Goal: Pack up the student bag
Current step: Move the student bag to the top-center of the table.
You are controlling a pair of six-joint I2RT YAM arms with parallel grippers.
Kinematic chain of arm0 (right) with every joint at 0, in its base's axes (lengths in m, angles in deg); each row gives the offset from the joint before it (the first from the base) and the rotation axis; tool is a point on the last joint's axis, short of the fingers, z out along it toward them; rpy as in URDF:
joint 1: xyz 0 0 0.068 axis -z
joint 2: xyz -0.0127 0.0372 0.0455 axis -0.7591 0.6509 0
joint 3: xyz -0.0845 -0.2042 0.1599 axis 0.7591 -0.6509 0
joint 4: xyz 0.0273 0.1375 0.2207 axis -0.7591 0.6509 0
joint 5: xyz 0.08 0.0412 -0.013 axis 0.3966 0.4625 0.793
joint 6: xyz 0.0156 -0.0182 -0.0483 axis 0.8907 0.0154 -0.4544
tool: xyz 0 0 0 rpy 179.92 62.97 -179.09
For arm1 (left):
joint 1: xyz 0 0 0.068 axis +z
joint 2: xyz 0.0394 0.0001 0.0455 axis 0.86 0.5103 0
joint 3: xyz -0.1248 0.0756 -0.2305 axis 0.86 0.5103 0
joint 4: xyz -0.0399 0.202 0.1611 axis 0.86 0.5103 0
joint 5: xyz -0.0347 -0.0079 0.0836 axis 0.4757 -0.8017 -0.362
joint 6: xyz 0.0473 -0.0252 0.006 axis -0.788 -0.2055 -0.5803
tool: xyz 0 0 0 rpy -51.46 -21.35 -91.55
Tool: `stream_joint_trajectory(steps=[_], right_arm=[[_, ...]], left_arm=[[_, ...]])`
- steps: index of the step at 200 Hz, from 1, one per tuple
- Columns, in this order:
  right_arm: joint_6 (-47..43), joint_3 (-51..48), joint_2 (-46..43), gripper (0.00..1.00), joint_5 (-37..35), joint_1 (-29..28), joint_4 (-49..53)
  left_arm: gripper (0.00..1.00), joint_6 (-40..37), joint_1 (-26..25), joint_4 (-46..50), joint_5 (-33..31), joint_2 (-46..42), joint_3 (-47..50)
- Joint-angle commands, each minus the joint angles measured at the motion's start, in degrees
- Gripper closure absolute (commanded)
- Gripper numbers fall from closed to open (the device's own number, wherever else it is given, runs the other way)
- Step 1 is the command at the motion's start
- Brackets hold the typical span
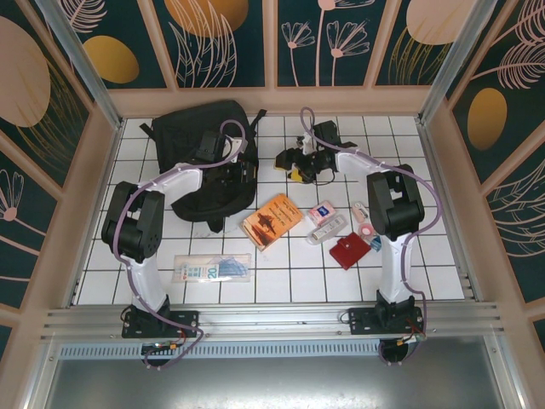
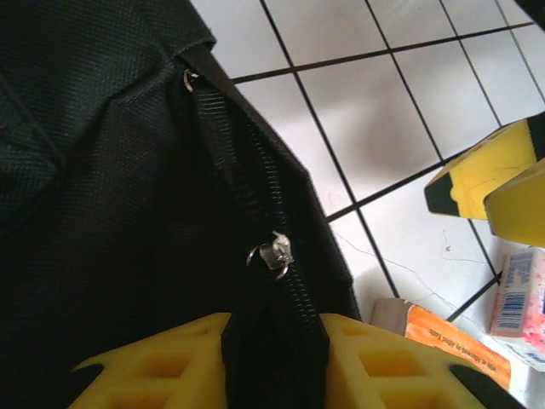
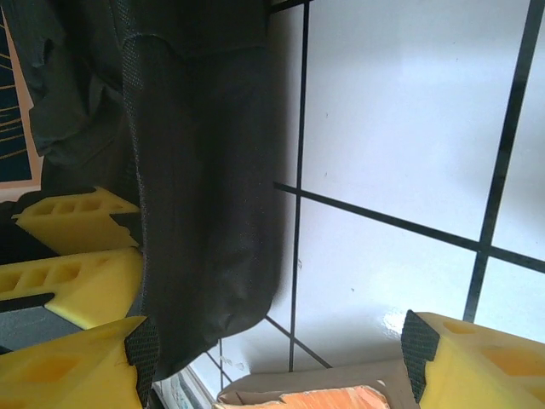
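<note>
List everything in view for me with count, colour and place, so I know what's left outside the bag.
bag: 1, black, far left of table
book: 1, orange, centre, right of bag
pouch: 1, clear with blue print, near edge, left
wallet: 1, dark red, right of centre
packet: 1, pink and white, right of book
small bits: several, white, pink, blue, by right arm; too small to name
table: 1, white tiles, dark lines
left arm: 1, white and black, reaching to bag
right arm: 1, white and black, reaching to bag's right edge
left tool: 1, yellow, part open at bag's zip seam
right tool: 1, yellow, open over tile at bag's edge
</note>
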Motion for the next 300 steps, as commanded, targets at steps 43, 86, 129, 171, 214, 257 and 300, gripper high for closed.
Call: stream_joint_trajectory(steps=[43,86,129,171,214,257,300], right_arm=[[-2.25,0.12,-2.55,0.23,-0.48,-1.94,-0.89],[-1.8,0.21,-2.18,0.22,0.08,-2.53,-1.65],[-1.0,1.55,-0.96,0.22,0.88,-3.86,-2.72],[-0.51,3.79,1.32,0.22,1.03,-5.28,-2.51],[-0.53,5.6,1.64,0.22,0.27,-4.8,-2.01],[-0.15,8.34,2.76,0.22,-0.37,-4.74,-0.89],[0.57,13.28,4.55,0.23,-3.05,-6.17,1.68]], left_arm=[[0.71,-3.06,0.5,2.33,-0.76,-4.11,2.78],[0.66,-3.16,0.36,2.75,1.14,-1.31,2.4],[0.63,-2.21,0.28,1.67,-1.72,2.19,-0.46],[0.79,0.47,0.28,-1.77,3.15,3.94,-1.07],[1.0,1.99,0.26,-5.21,4.96,0.81,4.6],[1.0,2.37,0.75,-5.33,-0.87,-5.29,6.65],[1.0,2.39,1.46,-5.01,-2.6,-8.63,6.57]])
